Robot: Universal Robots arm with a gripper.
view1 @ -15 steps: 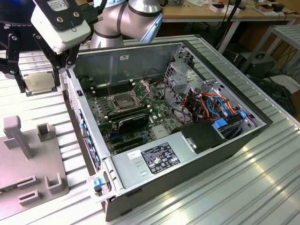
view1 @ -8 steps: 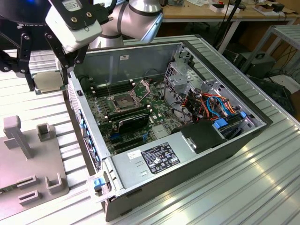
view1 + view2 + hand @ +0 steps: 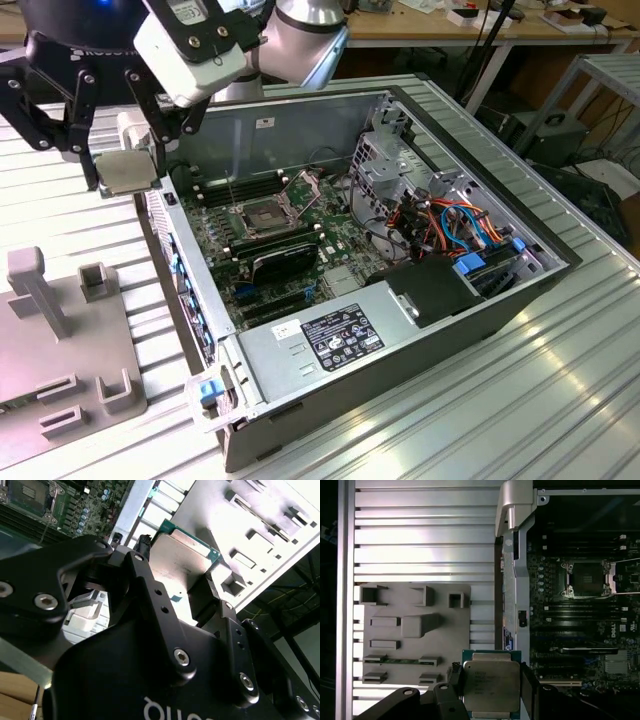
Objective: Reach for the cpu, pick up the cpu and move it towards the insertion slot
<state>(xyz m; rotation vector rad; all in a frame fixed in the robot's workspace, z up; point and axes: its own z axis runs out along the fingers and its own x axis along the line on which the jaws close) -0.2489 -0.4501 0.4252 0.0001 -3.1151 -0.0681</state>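
In the exterior view, the grey fixture plate (image 3: 60, 345) with its raised blocks lies on the ribbed metal counter (image 3: 520, 400), below the gripper and toward the exterior view's left. Above it hangs the black gripper (image 3: 125, 172), closed on the cpu (image 3: 128, 170), which it holds flat with its dull silver-beige face showing between the black fingers (image 3: 88, 150). The held chip is clear of the counter and sits just outside the near wall of the open computer case (image 3: 400, 340), close to its upper corner. A white camera housing (image 3: 195, 45) rides on the arm just above the gripper.

To the exterior view's right of the gripper, inside the case, the green motherboard (image 3: 330, 270) lies flat. The insertion slot (image 3: 262, 215) sits on it, a square socket with a shiny frame and a dark centre, well apart from the cpu and lower than it. Beyond the slot are drive cages and a bundle of coloured cables (image 3: 450, 225), farther from the gripper.

In the first wrist view, the cpu (image 3: 491, 685) is pinched at two opposite edges by the fingers (image 3: 530, 685), with the fixture plate (image 3: 415, 630) to one side beneath and the insertion slot (image 3: 586, 578) across the case wall. In the second wrist view, the cpu (image 3: 182, 555) rests between the gripper's links, and the slot (image 3: 27, 495) shows far off.
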